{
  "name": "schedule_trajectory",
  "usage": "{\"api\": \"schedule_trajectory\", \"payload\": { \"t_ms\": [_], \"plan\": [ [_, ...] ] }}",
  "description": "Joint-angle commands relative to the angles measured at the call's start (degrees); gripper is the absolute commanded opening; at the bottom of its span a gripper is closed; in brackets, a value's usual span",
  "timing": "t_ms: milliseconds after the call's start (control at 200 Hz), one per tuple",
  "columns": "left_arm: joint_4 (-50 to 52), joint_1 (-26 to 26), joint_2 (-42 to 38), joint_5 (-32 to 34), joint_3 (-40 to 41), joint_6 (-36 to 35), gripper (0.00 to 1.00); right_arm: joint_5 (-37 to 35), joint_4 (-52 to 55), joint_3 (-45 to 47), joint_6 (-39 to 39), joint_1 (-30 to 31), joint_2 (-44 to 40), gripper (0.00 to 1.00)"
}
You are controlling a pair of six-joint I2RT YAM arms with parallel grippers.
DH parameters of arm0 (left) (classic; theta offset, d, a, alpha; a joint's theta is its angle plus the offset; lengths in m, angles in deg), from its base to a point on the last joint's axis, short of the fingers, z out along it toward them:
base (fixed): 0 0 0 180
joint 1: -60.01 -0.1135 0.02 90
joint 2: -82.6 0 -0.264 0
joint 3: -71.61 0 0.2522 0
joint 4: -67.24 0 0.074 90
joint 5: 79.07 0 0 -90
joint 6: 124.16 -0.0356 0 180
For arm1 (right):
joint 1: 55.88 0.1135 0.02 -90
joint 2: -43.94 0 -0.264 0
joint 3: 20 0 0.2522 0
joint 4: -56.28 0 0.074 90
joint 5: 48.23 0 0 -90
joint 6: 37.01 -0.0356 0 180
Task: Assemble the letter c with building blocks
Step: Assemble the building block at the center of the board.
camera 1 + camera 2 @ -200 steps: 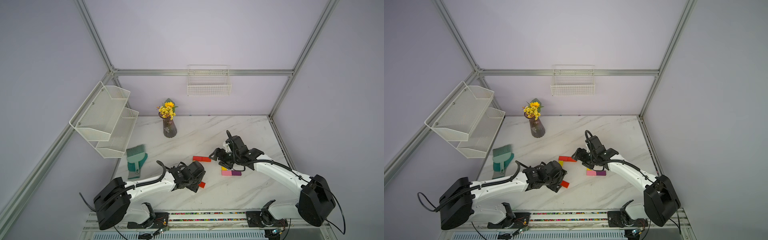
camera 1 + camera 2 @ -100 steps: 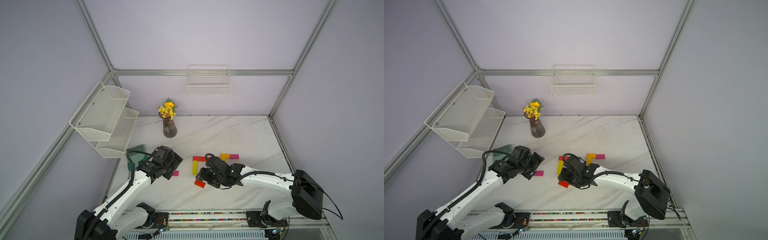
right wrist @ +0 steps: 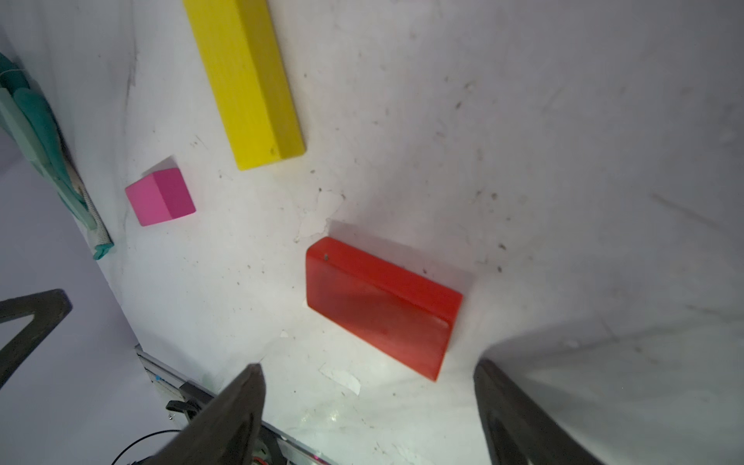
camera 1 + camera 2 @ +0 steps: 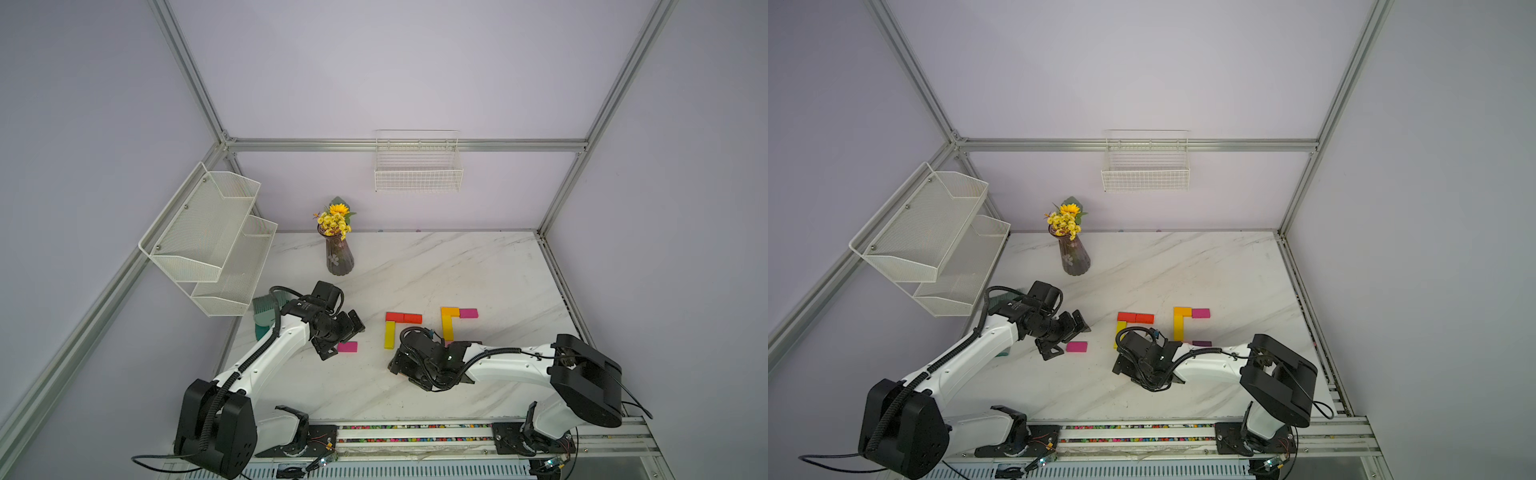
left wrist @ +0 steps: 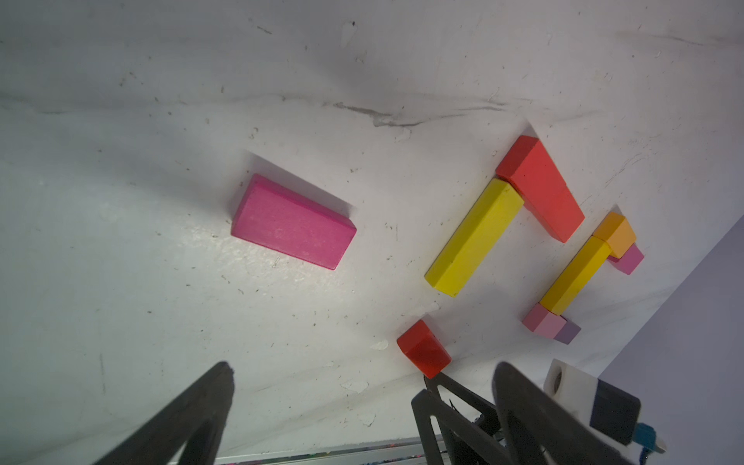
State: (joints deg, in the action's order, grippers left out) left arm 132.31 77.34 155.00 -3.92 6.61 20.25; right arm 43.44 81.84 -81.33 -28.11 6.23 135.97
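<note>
Building blocks [image 4: 447,328] part-laid on marble table [image 4: 457,266].
Spread-jawed left gripper [image 4: 343,339] sits just beside lone magenta block [image 4: 347,347]. Red blocks [image 4: 403,318] touch yellow block [image 4: 390,335], forming a corner. Right arm [image 4: 428,359] hangs near that yellow block's lower end.

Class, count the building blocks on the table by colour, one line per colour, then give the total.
red blocks: 3
yellow blocks: 2
magenta blocks: 2
orange block: 1
light pink block: 1
purple block: 1
Total: 10
</note>
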Motion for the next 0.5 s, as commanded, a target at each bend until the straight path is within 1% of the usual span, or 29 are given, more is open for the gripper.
{"api": "schedule_trajectory", "payload": {
  "t_ms": [0,225,495],
  "plan": [
    [0.7,-0.6,-1.2,-2.2,-0.9,-2.6,1.0,-1.7,-2.4,-1.4,-3.1,0.5,2.0,0.84],
    [0.0,-0.8,-1.8,-3.4,0.7,-2.0,1.0,-2.1,-3.1,-2.7,-3.4,0.5,4.2,0.84],
    [-1.1,-0.8,-2.5,-4.6,2.1,-1.2,1.0,-2.7,-3.0,-3.3,-3.6,0.4,4.5,0.84]
  ]
}}
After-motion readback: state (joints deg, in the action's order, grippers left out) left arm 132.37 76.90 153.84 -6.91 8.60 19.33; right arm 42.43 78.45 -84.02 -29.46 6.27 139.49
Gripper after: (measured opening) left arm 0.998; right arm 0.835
